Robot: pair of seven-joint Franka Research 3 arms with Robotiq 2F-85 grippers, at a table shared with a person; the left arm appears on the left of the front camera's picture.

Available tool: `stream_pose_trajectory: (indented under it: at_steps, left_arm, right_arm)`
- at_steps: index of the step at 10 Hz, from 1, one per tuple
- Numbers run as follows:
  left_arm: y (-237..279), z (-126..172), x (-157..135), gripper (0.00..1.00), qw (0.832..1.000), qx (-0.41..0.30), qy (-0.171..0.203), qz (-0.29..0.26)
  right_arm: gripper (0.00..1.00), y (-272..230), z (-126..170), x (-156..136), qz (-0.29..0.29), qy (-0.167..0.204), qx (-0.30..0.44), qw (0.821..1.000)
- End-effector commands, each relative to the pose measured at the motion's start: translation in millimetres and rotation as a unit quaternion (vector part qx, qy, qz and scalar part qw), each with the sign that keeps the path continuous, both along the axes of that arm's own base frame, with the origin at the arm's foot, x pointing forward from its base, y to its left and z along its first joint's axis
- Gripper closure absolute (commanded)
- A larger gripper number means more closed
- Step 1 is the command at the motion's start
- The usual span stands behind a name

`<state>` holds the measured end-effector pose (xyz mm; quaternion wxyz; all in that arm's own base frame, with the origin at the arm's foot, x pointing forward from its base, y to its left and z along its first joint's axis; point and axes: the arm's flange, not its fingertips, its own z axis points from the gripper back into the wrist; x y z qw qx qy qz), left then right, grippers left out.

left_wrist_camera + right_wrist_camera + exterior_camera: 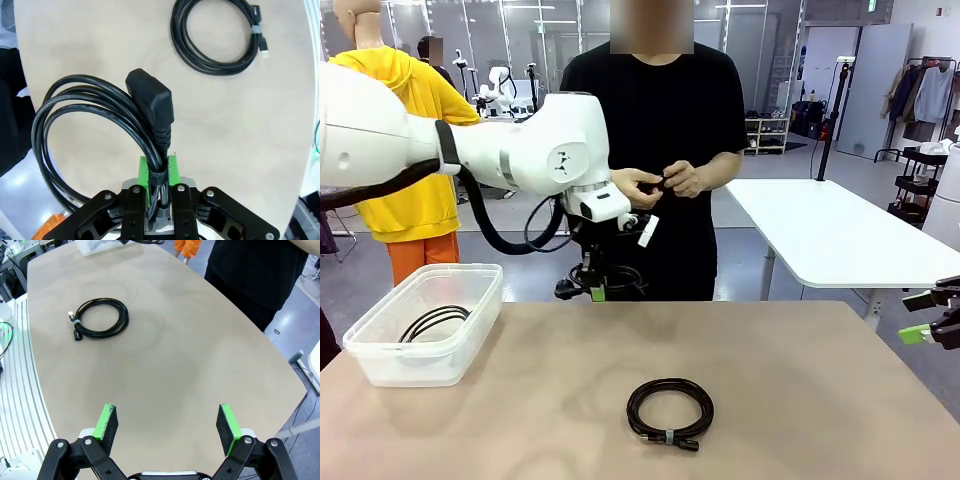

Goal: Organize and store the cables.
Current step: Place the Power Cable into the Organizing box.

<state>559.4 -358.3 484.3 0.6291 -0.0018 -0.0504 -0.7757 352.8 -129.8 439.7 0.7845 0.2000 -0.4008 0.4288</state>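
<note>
My left gripper [596,288] hangs over the table's far edge, shut on a coiled black cable. In the left wrist view its green pads [145,170] pinch the bound part of that coil [152,102], whose thick plug points away from me. A second cable [670,412] lies coiled on the table near the front, bound by a small grey tie; it is also in the left wrist view [217,35] and the right wrist view [100,317]. Another cable [435,322] lies inside the clear bin [420,365] at the left. My right gripper [167,422] hovers open over the table's right side [930,318].
A person in black stands at the far side, both hands [665,182] together at belly height on something small and dark. The tan table [800,380] has free room in its middle and right. A white table [840,230] stands behind at the right.
</note>
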Motion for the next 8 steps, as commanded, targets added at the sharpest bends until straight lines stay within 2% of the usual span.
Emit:
stream_pose_trajectory:
  at_steps: [1,2,5,8]
  left_arm:
    - [54.4,19.1,-22.8,0.88,1.0,-0.014,-0.013,0.001]
    - [93.7,37.6,-33.0,0.88,0.999,-0.022,-0.026,0.012]
    - [202.1,55.9,-42.5,0.88,0.998,-0.042,-0.041,0.034]
    - [276.1,43.4,-29.9,0.88,0.993,-0.072,-0.048,0.084]
  right_arm:
    - [0.0,0.5,0.5,2.3,-0.002,-0.003,0.008,1.0]
    - [0.0,0.5,0.5,2.3,-0.002,-0.003,0.008,1.0]
    - [0.0,0.5,0.5,2.3,-0.002,-0.003,0.008,1.0]
    - [0.0,0.5,0.5,2.3,-0.002,-0.003,0.008,1.0]
